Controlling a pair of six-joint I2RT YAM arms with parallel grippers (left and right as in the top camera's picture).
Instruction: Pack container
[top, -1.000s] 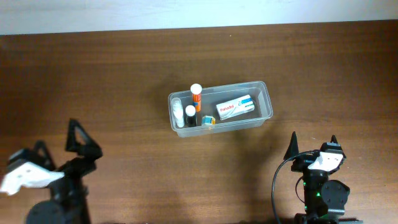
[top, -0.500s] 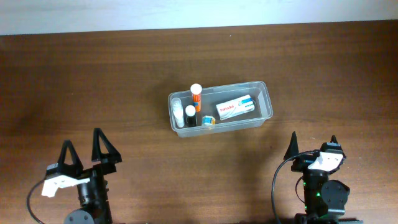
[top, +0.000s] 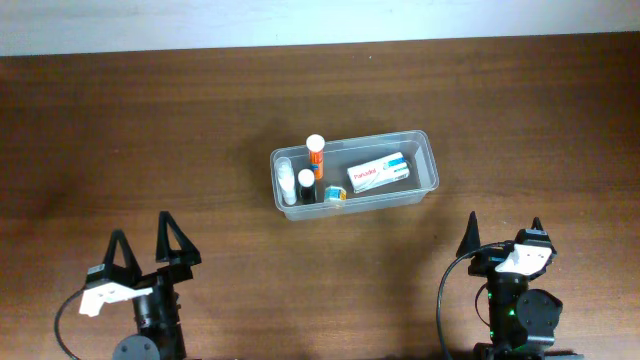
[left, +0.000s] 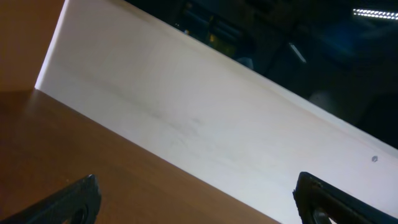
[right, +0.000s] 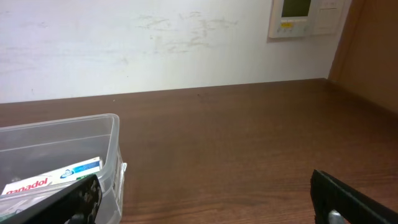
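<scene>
1. Left gripper (top: 143, 236): jaws spread wide and holding nothing, parked at the near-left edge of the table (top: 150, 120). Its wrist view shows the two fingertips, bare tabletop and the pale wall; no object lies between the fingers.
2. Right gripper (top: 503, 234): likewise released and empty, parked at the near-right edge. Its own camera looks across the table, with one end of the container at the lower left of that view.
3. Container (top: 425, 158): the clear plastic tub stands ahead of both grippers and well apart from each, roughly midway between them, nearer the right one and off to its left.
4. Contents, as seen from overhead: a white-and-green medicine box (top: 380, 172) lies flat in the end of the tub toward the right gripper. In the end toward the left gripper stand an orange bottle with a white cap (top: 316, 152) and a dark bottle with a white cap (top: 307, 185); a white item (top: 287, 181) lies against the end wall, and a small blue-and-yellow item (top: 335, 194) sits beside the dark bottle.
5. Progress (judgement): nothing loose shows on the table outside the tub, and both arms stand back with open jaws, so the packing appears complete or nearly so. No lid is in view; whether one remains to be fitted cannot be told.
</scene>
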